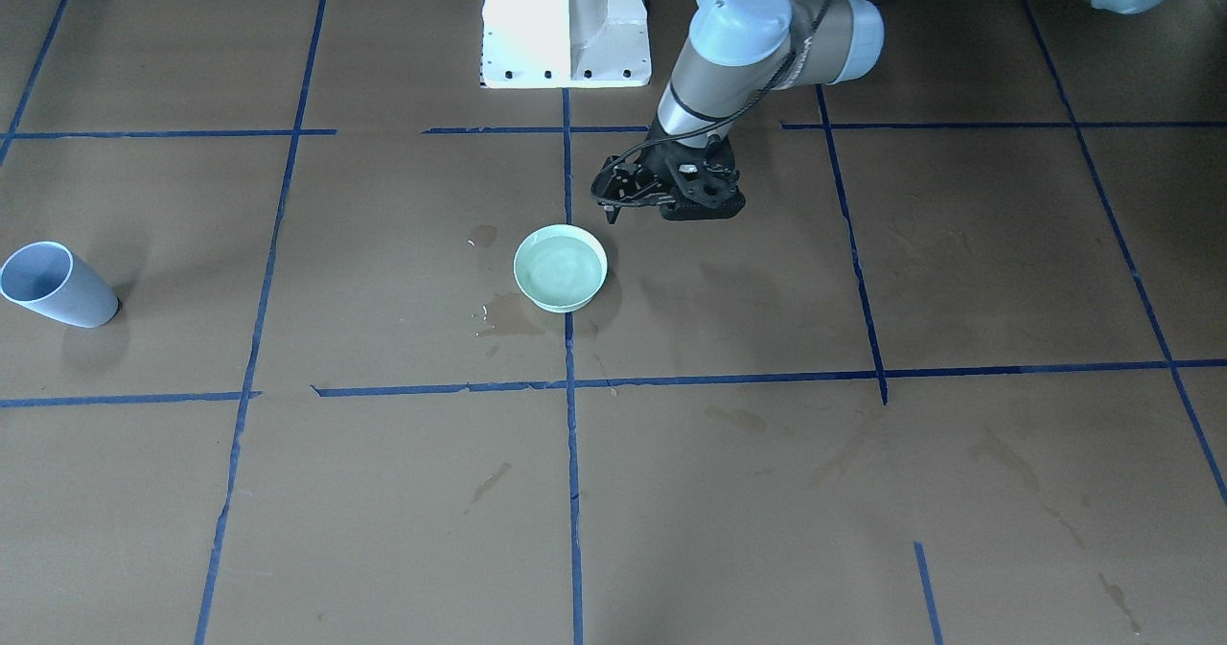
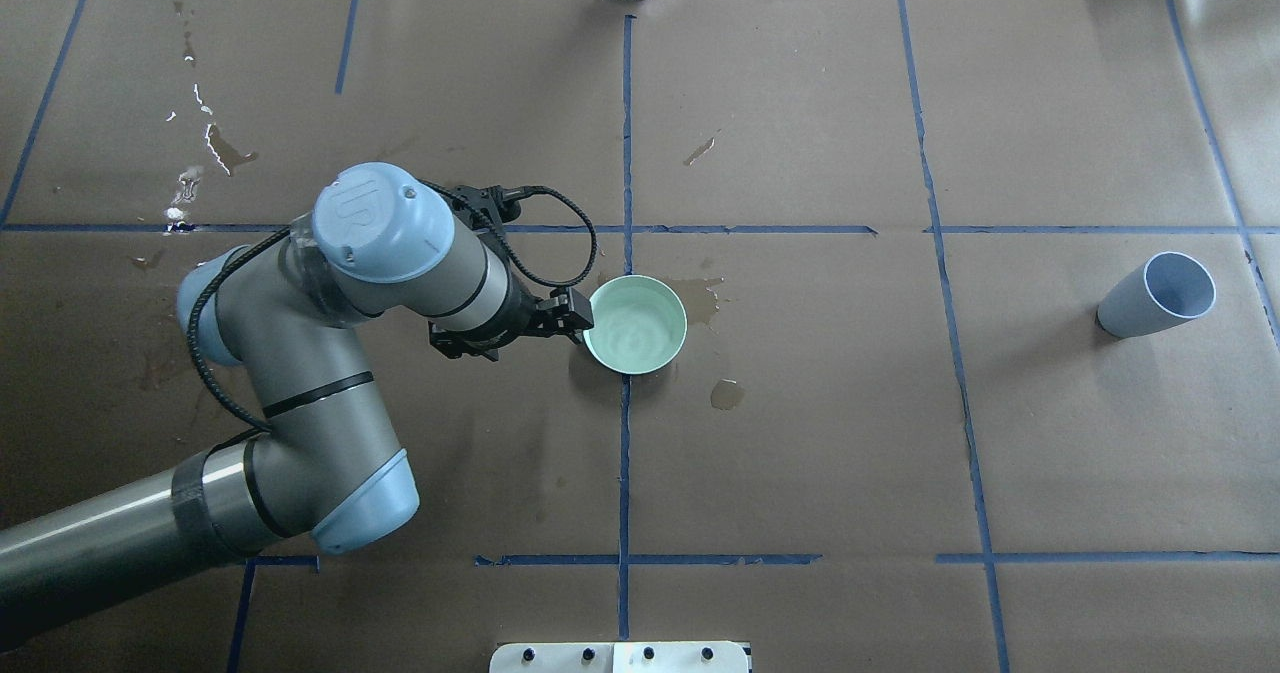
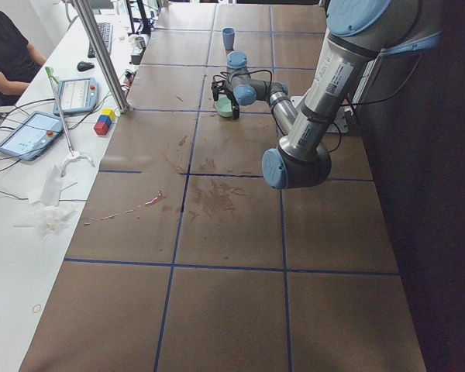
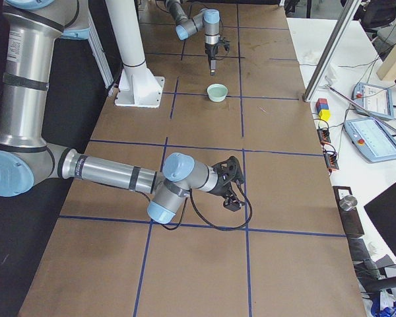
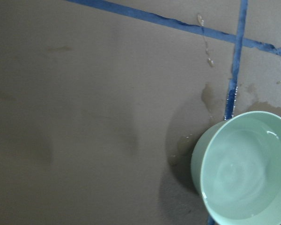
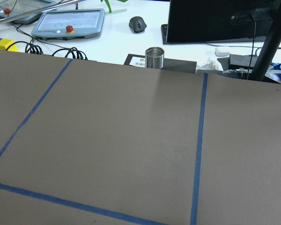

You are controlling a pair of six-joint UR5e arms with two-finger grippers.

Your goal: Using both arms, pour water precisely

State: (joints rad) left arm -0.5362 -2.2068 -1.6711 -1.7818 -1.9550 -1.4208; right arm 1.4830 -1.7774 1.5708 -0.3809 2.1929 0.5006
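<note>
**Left end effector hanging beside the filled bowl**

The left end effector is hanging fingers-down just beside the pale green bowl, raised a little off the counter and clear of the rim. It is gripping nothing, and its jaws are standing wide apart. The water is lying in the bowl, glinting with faint ripples. More of it is darkening the counter as puddles just beside the bowl, on the side away from the end effector. The bowl is sitting on a blue tape line near mid-counter. The left arm is reaching in from the robot's left with its elbow bent. A grey-blue cup is standing well apart, toward the robot's right, with nothing touching it. The right end effector is showing only in the right side view. It is hovering well above the counter, well apart from the bowl, at the end of the bent right arm. It is gaping wide.
</note>
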